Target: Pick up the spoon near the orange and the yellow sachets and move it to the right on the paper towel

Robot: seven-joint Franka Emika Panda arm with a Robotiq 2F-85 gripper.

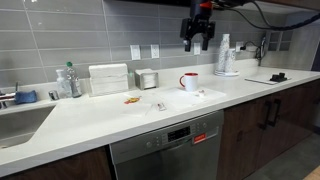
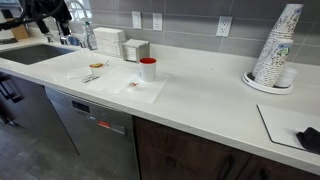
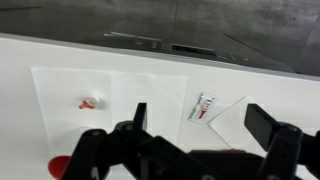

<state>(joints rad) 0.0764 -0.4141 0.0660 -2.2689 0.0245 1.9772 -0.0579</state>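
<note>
No text, label or number can be read anywhere.

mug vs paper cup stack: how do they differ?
The mug is red and white; the cup stack is pale and patterned. The mug is single and short; the cup stack is many cups nested, far taller. Both stand on the white counter.

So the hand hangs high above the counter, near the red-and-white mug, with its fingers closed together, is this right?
Not quite. The hand does hang high above the counter, near the red-and-white mug, but its fingers stand wide apart, open, with nothing between them. The wrist view shows this best.
</note>
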